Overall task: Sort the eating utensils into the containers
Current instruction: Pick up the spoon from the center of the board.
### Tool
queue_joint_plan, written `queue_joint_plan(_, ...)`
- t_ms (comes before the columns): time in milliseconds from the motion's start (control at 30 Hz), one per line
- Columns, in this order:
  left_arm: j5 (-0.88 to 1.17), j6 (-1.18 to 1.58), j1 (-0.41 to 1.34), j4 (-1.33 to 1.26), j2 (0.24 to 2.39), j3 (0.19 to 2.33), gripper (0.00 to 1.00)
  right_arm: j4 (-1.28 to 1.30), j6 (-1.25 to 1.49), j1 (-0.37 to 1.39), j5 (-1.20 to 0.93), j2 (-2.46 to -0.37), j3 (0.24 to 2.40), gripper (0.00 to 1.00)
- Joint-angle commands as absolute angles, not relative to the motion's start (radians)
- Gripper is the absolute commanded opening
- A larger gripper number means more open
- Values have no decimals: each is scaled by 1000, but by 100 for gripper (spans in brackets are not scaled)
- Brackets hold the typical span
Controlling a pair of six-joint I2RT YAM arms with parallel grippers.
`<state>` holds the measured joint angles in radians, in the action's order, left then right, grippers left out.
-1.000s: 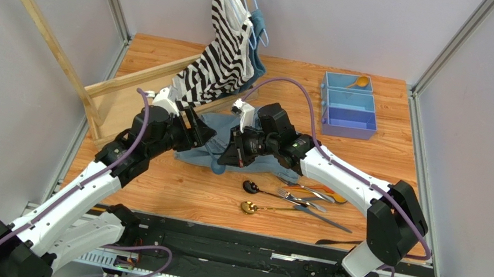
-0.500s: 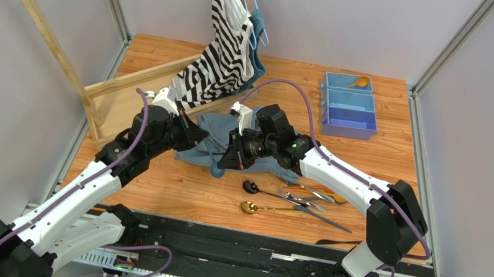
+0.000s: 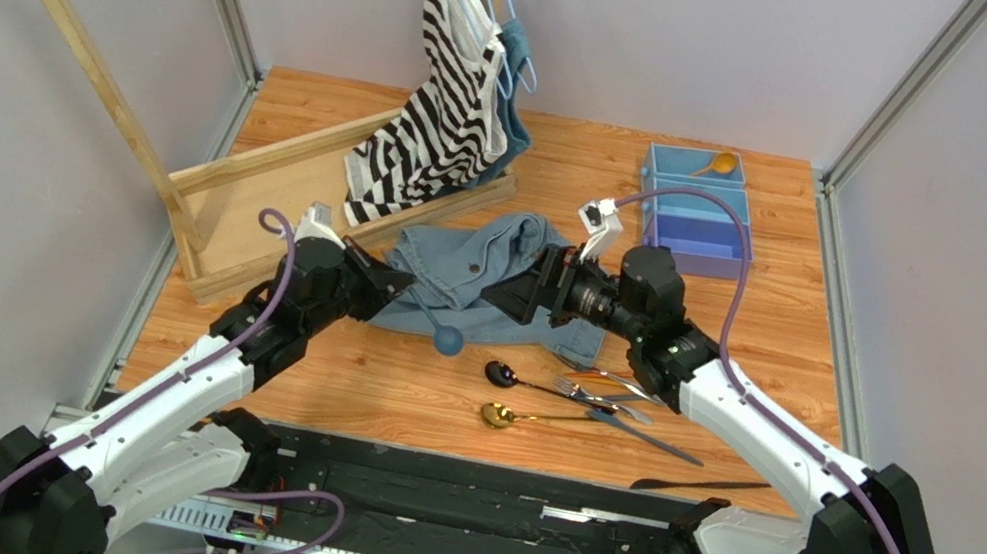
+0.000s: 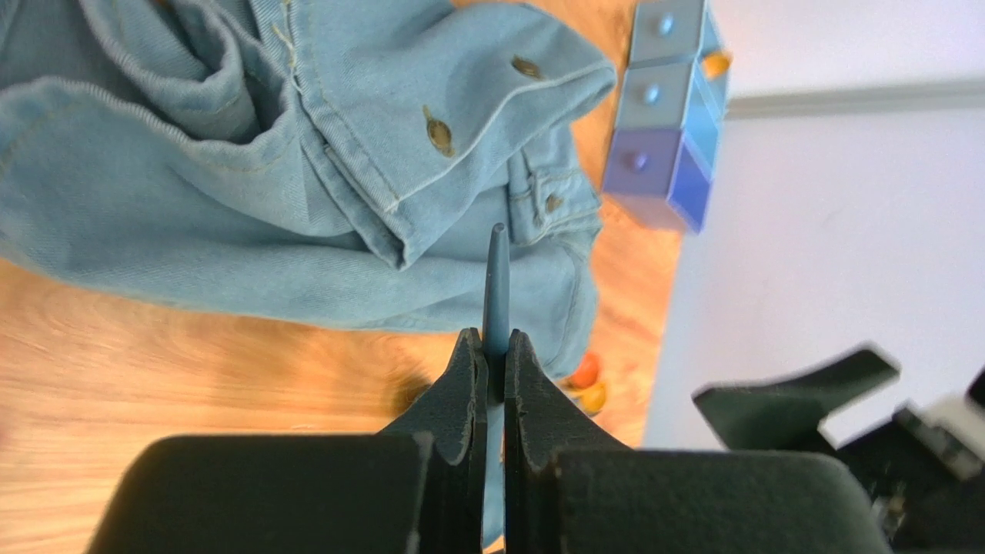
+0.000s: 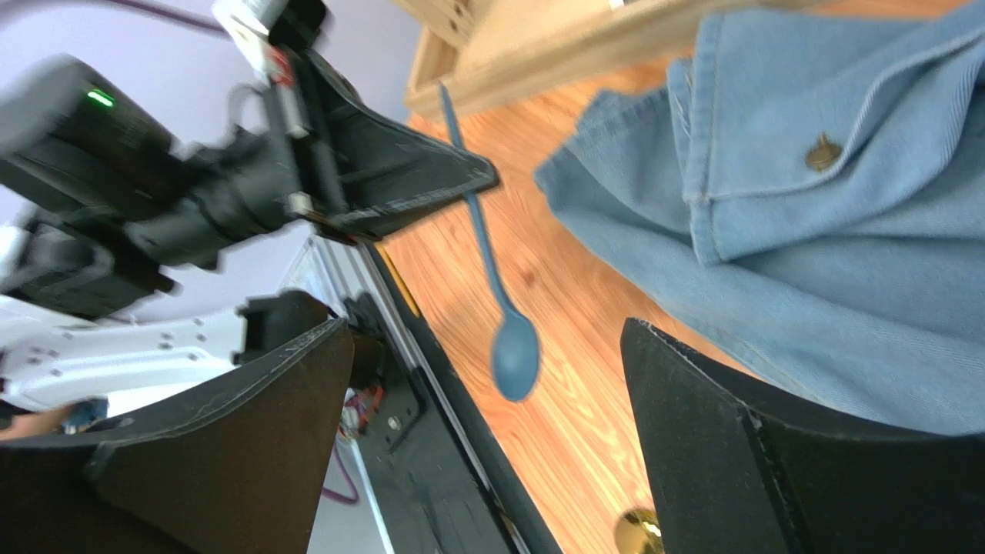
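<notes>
My left gripper [image 3: 399, 294] [image 4: 494, 346] is shut on the handle of a blue spoon [image 3: 446, 339] [image 4: 497, 277], whose bowl hangs free over the table in the right wrist view [image 5: 515, 356]. To its right, my right gripper [image 3: 524, 287] [image 5: 486, 329] stands open and empty above a denim shirt [image 3: 495, 259]. A black spoon [image 3: 498, 371], a gold spoon [image 3: 497, 414], silver forks [image 3: 604, 396] and a dark knife [image 3: 696, 485] lie on the table in front. The light blue containers [image 3: 692, 236] stand at the back right, with an orange spoon [image 3: 723, 164] in the far compartment.
The crumpled denim shirt [image 4: 289, 173] [image 5: 832, 231] covers the table's middle. A wooden rack [image 3: 109, 72] leans at the left, and a striped garment [image 3: 448, 94] hangs on a hanger at the back. Orange and yellow spoons [image 4: 584, 383] peek out past the shirt's edge.
The left gripper has shut on the blue spoon. The right gripper has opened, let go and pulled back to the right.
</notes>
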<state>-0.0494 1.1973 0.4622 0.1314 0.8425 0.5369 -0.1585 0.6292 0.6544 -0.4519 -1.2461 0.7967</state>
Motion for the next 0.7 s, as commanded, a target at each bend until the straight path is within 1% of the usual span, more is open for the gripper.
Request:
queue_joint_plan(0, -167, 1459, 456, -44, 789, 491, 0, -275, 709, 660, -374, -1190, 775, 91)
queue_joint_plan(100, -247, 1526, 456, -48, 730, 476, 0, -278, 722, 660, -370, -1180, 762, 91)
queue_joint_plan(300, -255, 1528, 456, -31, 739, 525, 0, -340, 762, 664, -390, -1210, 752, 89)
queue_joint_plan(500, -224, 1546, 456, -107, 801, 517, 0, -406, 766, 701, -422, -1259, 768, 80)
queue_joint_plan(533, -222, 1552, 456, -116, 811, 515, 0, -381, 758, 706, -431, -1275, 779, 76)
queue_joint_plan(600, -221, 1549, 456, -136, 813, 518, 0, -373, 759, 707, -445, -1298, 799, 74)
queue_joint_plan(633, -222, 1548, 456, -138, 813, 520, 0, -374, 762, 707, -454, -1317, 804, 69)
queue_joint_plan(667, -225, 1549, 456, -138, 813, 522, 0, -371, 770, 707, -454, -1327, 811, 68)
